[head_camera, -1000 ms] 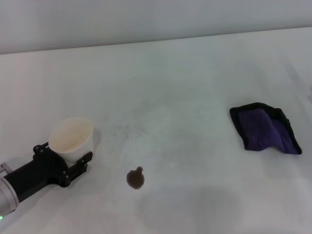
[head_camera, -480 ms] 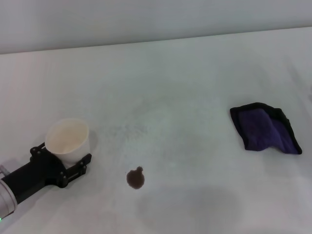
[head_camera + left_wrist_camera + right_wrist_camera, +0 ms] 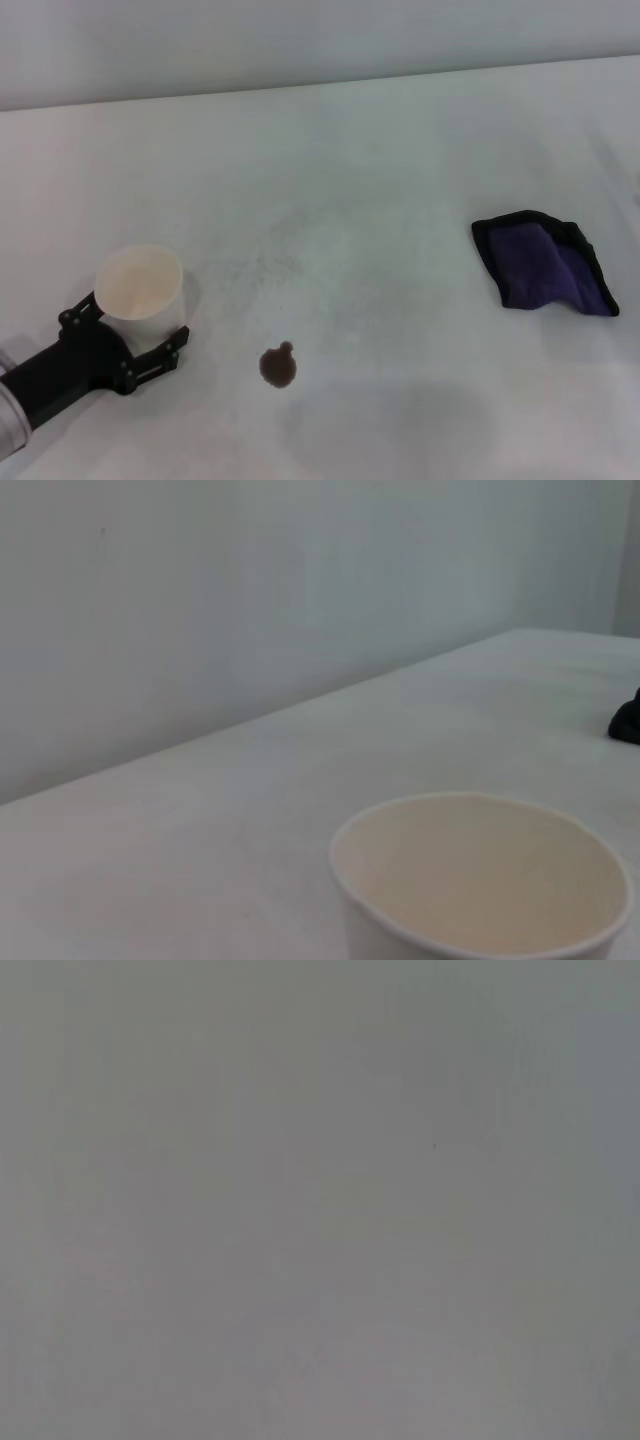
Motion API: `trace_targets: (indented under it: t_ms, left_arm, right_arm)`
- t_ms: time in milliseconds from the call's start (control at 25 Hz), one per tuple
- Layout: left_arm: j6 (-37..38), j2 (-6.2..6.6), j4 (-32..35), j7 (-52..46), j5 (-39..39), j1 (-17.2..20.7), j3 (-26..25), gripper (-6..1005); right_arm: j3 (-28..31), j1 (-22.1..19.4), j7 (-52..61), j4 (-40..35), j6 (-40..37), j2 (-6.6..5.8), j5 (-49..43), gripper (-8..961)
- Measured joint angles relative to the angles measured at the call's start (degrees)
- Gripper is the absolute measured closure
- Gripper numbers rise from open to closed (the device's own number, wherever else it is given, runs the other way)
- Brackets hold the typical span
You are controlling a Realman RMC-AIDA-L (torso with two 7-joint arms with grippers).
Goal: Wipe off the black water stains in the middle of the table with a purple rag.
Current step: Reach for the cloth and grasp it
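Note:
The black water stain (image 3: 278,367) is a small dark blot with a little nub on the white table (image 3: 380,170), front of centre. The purple rag (image 3: 545,263), purple with a black border, lies crumpled at the right, apart from the stain. My left gripper (image 3: 125,338) is at the front left, open, with its black fingers (image 3: 172,350) standing on either side of the base of an upright white paper cup (image 3: 140,285). The cup also fills the near part of the left wrist view (image 3: 480,875). My right gripper is out of view.
The table's far edge meets a plain grey wall (image 3: 300,40). A dark corner of the rag (image 3: 626,720) shows far off in the left wrist view. The right wrist view shows only blank grey.
The cup went from tilted to upright and a little leftward. My left gripper's fingers have spread wider and drawn back slightly toward the front left. The rag and the stain have not moved.

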Motion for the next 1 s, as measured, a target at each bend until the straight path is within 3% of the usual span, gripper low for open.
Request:
trace_targets:
  t_ms: [200,280,760,1000]
  left_arm:
    - [-1.7,0.00,-0.1,2.2,-1.6,1.8,0.0,107]
    - [-5.0,0.06,-0.2,4.7,-5.0,4.6,0.1,107]
    - [-7.8,0.41,-0.4,6.6,-16.3,11.0,-0.4,107]
    - [-7.7,0.55,-1.7,6.7,-28.6,10.7,-0.5,106]
  right_arm:
    - [0.0,0.0,0.0,-0.3,0.0,0.00,0.0,83]
    - [0.0,0.0,0.0,-0.5,0.0,-0.01,0.0,82]
    - [-0.3,0.0,2.1,-1.3,1.2,0.00,-0.1,84]
    - [-4.2,-0.6,17.2,-5.5,1.4,-0.06,-0.5,85]
